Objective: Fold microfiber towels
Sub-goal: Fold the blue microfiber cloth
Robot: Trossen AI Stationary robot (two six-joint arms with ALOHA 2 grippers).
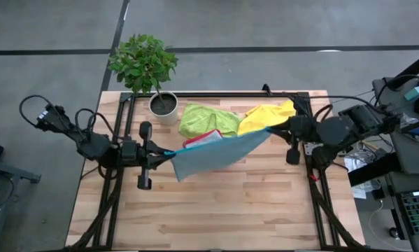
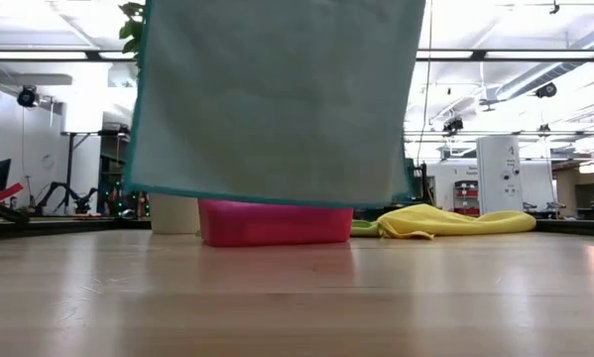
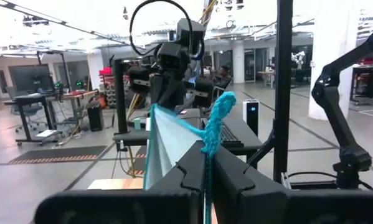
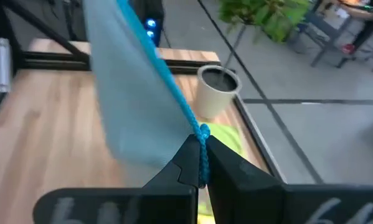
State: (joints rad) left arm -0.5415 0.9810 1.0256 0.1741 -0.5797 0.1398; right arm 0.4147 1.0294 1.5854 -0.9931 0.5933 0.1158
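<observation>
A light teal-blue microfiber towel [image 1: 216, 155] hangs spread between my two grippers over the middle of the table. My left gripper [image 1: 166, 153] is shut on one top corner and my right gripper [image 1: 275, 127] on the other. In the low view the towel's lower edge [image 2: 267, 198] hangs clear of the wood. A lime green towel [image 1: 208, 119] and a yellow towel [image 1: 268, 115] lie crumpled on the table at the far side. A pink tray [image 2: 275, 223] stands behind the hanging towel. My left gripper pinches a top corner of the teal towel [image 3: 206, 158] between its two fingers, coming about level from the table's left. A bunched tuft of the corner [image 3: 219, 115] sticks out past the fingertips. The towel hangs below the hold, clear of the table. My right gripper pinches the other top corner [image 4: 202, 142] between its two fingers, slanting a little downward from the table's right. The hemmed top edge [image 4: 164, 74] runs straight away from the fingertips toward the other arm. The cloth hangs below it, lifted clear.
A white pot with a green plant [image 1: 164, 105] stands at the far left of the table, next to the lime green towel. A black frame [image 1: 216, 94] runs along the table's far and side edges. Bare wood [image 1: 216, 210] lies on the near half.
</observation>
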